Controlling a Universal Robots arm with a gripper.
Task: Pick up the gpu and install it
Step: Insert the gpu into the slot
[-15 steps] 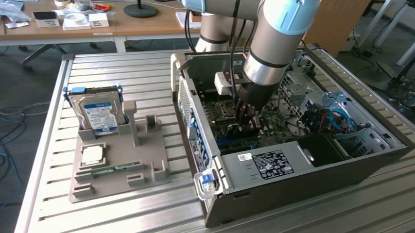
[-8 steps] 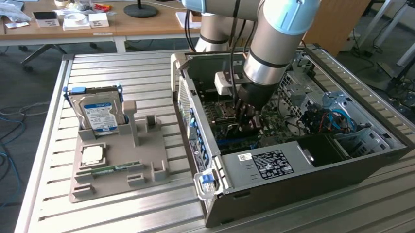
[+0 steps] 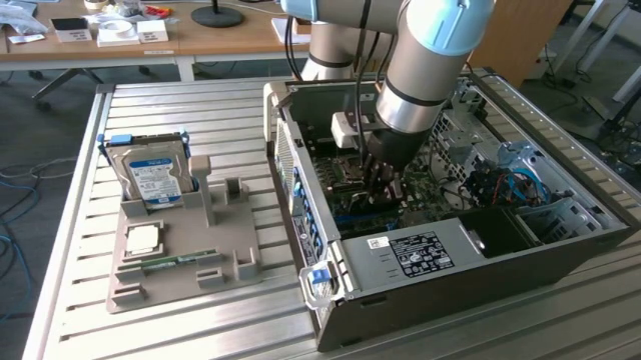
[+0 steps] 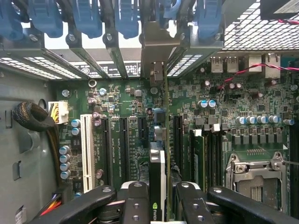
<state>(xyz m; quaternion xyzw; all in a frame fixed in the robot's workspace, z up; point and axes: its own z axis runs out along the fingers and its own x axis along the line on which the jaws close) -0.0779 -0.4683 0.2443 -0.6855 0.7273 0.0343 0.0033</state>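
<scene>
I see the open computer case lying on the slatted metal table, with the arm reaching down into it over the motherboard. On the exterior view's left sits a grey parts holder carrying a hard drive, a CPU and a RAM stick. My gripper has its jaws closed narrowly on the gpu, held on edge between the black fingers, its bracket end up against the case's rear slot covers, above the expansion slots.
</scene>
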